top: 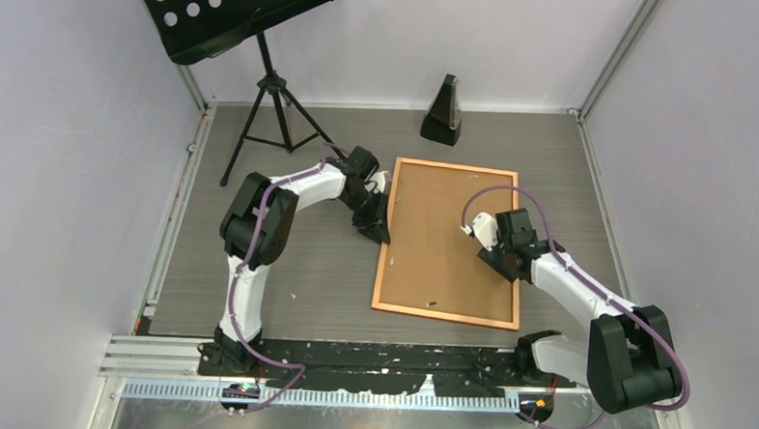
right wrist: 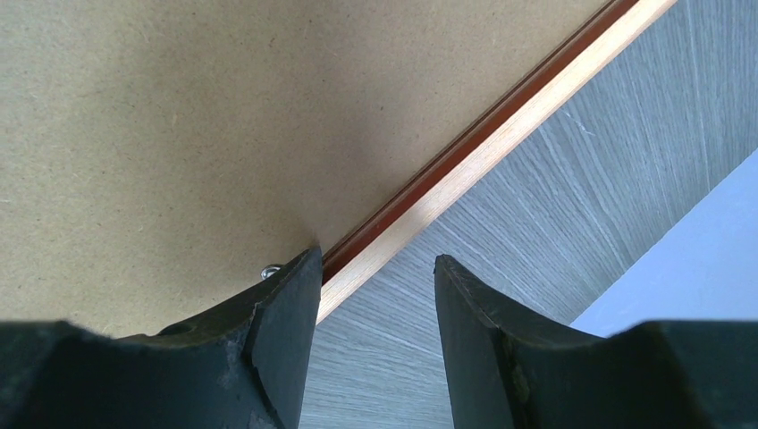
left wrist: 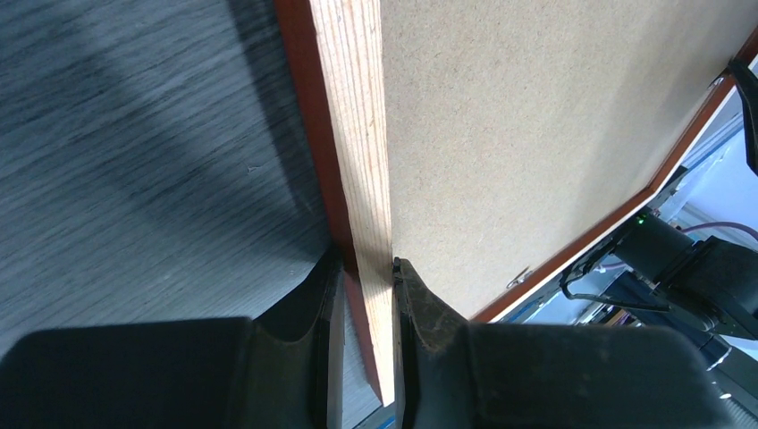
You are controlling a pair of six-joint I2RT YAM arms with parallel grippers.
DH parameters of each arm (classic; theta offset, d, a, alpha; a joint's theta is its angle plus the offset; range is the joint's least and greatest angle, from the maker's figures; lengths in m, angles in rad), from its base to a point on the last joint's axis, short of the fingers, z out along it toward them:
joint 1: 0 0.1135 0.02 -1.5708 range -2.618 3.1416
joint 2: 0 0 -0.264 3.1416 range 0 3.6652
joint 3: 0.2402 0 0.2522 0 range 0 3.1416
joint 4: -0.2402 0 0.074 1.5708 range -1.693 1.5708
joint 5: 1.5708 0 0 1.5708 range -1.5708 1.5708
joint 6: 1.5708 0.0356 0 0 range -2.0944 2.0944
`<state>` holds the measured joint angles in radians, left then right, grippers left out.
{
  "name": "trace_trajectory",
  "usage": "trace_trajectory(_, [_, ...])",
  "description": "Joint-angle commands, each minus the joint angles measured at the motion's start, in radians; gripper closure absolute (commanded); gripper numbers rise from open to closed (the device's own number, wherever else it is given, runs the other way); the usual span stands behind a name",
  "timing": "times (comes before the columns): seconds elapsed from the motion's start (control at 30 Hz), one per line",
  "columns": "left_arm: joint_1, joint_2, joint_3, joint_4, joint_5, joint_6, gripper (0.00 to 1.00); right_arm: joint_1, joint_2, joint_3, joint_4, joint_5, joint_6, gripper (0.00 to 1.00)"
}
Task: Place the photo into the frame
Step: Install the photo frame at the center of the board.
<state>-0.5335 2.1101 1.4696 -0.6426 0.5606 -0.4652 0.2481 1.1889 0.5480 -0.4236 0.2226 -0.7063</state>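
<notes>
The frame [top: 446, 316] lies face down in the middle of the table, its copper-orange rim [left wrist: 353, 134] around a brown backing board [top: 447, 237]. My left gripper [top: 380, 229] is shut on the rim of the frame's left side. In the left wrist view the gripper [left wrist: 362, 268] has the pale wood strip pinched between its fingers. My right gripper [top: 507, 266] is open at the frame's right side. In the right wrist view the gripper [right wrist: 377, 264] has one finger over the board [right wrist: 179, 134] and the other over bare table beyond the rim [right wrist: 501, 134]. The photo is hidden.
A black music stand [top: 239, 15] on a tripod stands at the back left. A dark metronome [top: 443, 111] sits at the back centre, just beyond the frame. White walls close in three sides. A small metal clip [right wrist: 268, 271] sits by the right gripper's left finger.
</notes>
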Motion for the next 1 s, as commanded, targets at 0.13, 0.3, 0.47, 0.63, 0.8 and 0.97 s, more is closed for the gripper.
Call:
trace_trajectory(0.13, [-0.010, 0.047, -0.005, -0.009, -0.013, 0.024, 1.00, -0.026, -0.005, 0.000, -0.186, -0.120, -0.055, 0.43])
trace_trajectory(0.3, [-0.009, 0.044, -0.006, -0.009, -0.014, 0.023, 1.00, -0.040, -0.008, 0.018, -0.226, -0.167, -0.090, 0.43])
trace_trajectory(0.47, [-0.009, 0.047, -0.005, -0.009, -0.012, 0.025, 1.00, -0.047, 0.005, 0.015, -0.243, -0.188, -0.116, 0.43])
trace_trajectory(0.63, [-0.009, 0.046, -0.006, -0.010, -0.013, 0.024, 1.00, -0.052, 0.010, 0.006, -0.246, -0.204, -0.127, 0.43])
trace_trajectory(0.8, [-0.008, 0.047, -0.005, -0.009, -0.012, 0.024, 1.00, -0.058, 0.023, 0.004, -0.255, -0.209, -0.140, 0.43])
trace_trajectory(0.97, [-0.007, 0.050, -0.005, -0.011, -0.012, 0.024, 1.00, -0.074, 0.033, 0.011, -0.270, -0.260, -0.164, 0.43])
